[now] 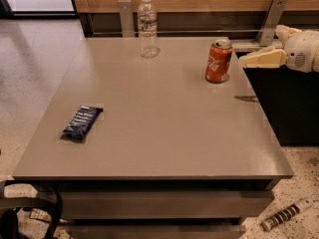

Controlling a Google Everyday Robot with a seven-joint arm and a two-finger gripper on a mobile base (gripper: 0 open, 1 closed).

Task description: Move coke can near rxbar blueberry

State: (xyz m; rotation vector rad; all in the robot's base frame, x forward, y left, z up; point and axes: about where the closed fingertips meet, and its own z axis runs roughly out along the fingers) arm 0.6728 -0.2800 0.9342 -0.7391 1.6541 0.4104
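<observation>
The coke can (218,60), red-orange with white script and a silver top, stands upright on the grey table (159,133) at the back right. The rxbar blueberry (82,122), a flat dark navy wrapper, lies near the table's left front, far from the can. My gripper (260,46) is at the right edge of the view, just right of the can and about level with its top. It is open and empty, with one cream finger (261,59) pointing left toward the can and not touching it.
A clear plastic water bottle (146,26) stands at the back centre of the table. A dark cabinet (289,108) sits right of the table under the gripper. Metal rail posts (269,21) run behind. A spring-like object (284,214) lies on the floor, front right.
</observation>
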